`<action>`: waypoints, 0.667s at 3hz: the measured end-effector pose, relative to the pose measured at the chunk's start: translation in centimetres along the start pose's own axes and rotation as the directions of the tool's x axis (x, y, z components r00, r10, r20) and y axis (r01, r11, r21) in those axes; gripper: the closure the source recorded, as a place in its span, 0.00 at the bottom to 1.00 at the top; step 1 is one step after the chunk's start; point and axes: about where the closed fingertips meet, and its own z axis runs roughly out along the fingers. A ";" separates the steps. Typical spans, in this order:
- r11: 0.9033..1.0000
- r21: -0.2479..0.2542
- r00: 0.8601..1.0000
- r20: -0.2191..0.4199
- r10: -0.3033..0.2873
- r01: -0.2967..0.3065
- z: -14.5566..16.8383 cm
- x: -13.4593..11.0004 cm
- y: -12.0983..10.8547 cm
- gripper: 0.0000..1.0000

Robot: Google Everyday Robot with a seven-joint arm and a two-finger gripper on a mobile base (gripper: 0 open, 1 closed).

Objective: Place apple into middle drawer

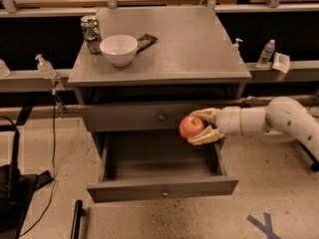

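Note:
The red-orange apple [191, 127] is held between the fingers of my gripper [198, 127], which reaches in from the right on a white arm. The gripper holds the apple in the air above the right part of the open middle drawer [162, 187], just in front of the closed upper drawer front [129, 117]. The middle drawer is pulled out toward the camera; its inside looks bare.
On the cabinet top [189, 49] stand a white bowl [118, 49], a green can [91, 34] and a dark flat object [145, 41]. Bottles stand on ledges at left [45, 66] and right [265, 54]. Dark equipment [10, 193] sits on the floor at left.

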 end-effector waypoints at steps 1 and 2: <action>1.000 0.001 1.000 -0.005 0.004 -0.004 0.1 0.1 -0.2 1.00; 1.000 0.024 0.999 -0.034 0.020 -0.019 1.4 6.3 -1.2 1.00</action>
